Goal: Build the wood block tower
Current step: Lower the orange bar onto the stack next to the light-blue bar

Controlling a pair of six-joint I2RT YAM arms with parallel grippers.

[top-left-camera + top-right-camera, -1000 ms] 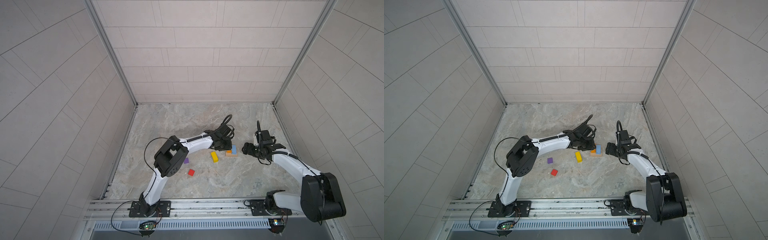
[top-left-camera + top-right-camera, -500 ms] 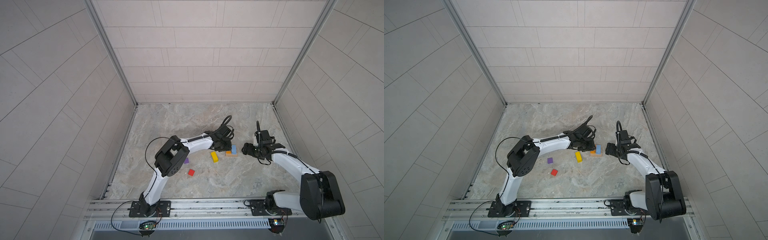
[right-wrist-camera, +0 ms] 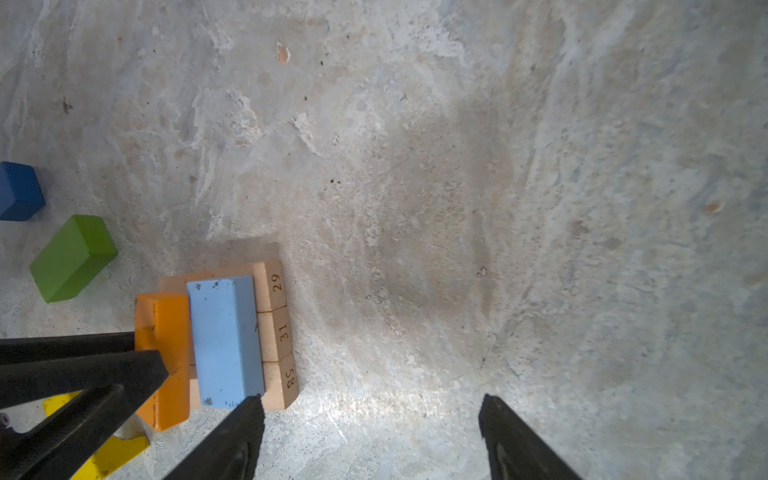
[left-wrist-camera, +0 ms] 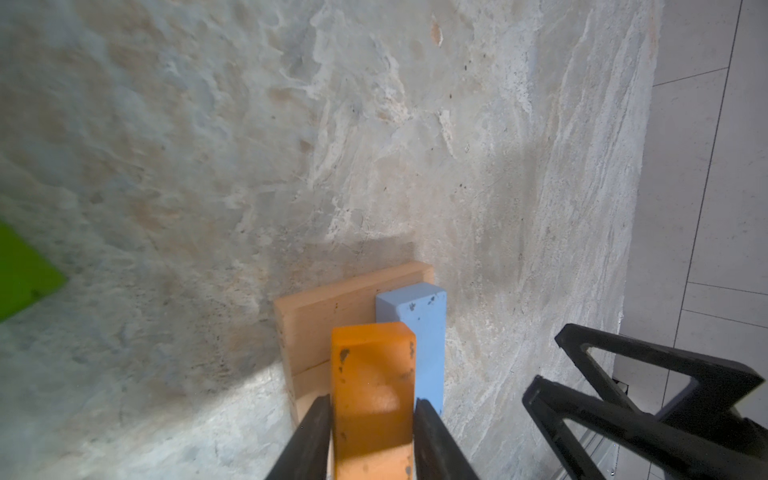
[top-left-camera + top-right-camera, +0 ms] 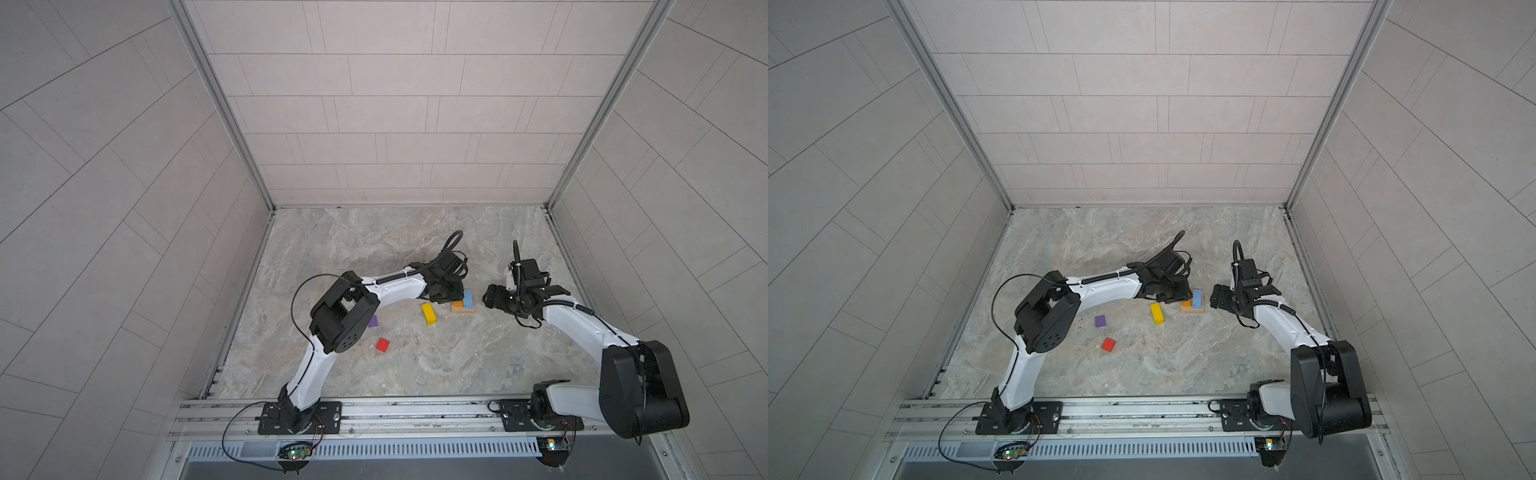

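The left claw (image 4: pixel 372 401) is clamping the orange bar (image 4: pixel 372 361), holding it lengthwise just beside the light-blue bar (image 4: pixel 428 332), probably so both are crossing the three tan bars (image 3: pixel 276 324); the right claw (image 3: pixel 370 401) is hovering spread apart, gripping nothing, near the base; the wood block tower (image 5: pixel 463 305) is sitting mid-way across the counter (image 3: pixel 457 166), barely two layers, its paint chipped.

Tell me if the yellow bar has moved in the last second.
No. In a top view the yellow bar keeps its spot and angle relative to the red cube.
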